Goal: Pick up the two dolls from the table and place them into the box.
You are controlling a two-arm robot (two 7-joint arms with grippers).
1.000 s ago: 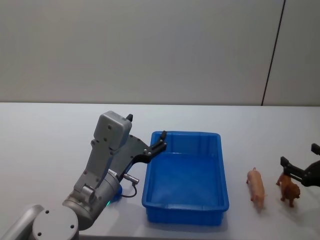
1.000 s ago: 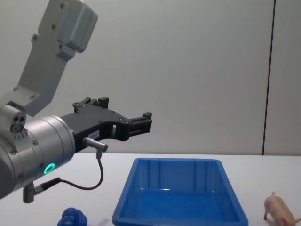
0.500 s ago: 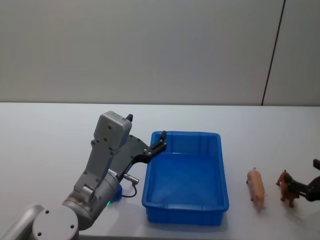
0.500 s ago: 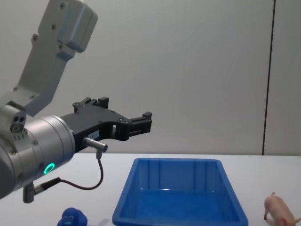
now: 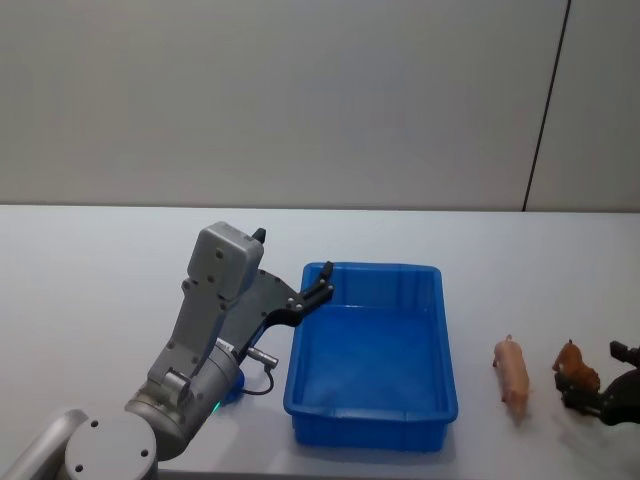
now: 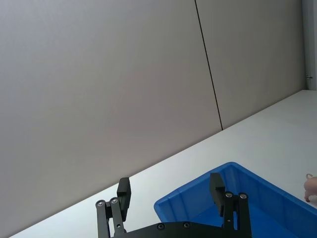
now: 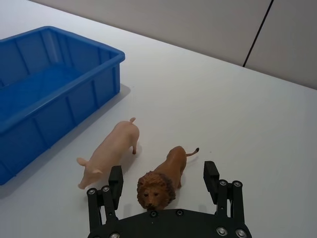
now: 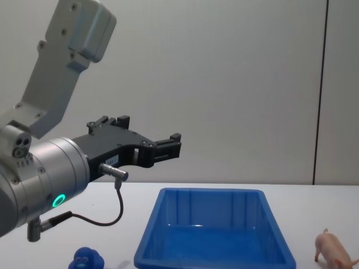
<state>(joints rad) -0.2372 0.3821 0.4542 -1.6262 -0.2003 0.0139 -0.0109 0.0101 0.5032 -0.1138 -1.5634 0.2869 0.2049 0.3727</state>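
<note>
The pale pink pig doll and the shaggy brown doll stand side by side on the white table, right of the blue box. My right gripper is open and low over the table, one finger on each side of the brown doll, not closed on it. My left gripper hangs open and holds nothing above the box's far left corner. The box looks empty.
A small round blue toy sits on the table left of the box, under my left arm's wrist. A grey wall rises behind the table. Bare tabletop lies beyond the dolls and behind the box.
My right gripper has dropped down around the brown doll, so its fingers now flank it. The left arm, the pig and the box have not moved.
</note>
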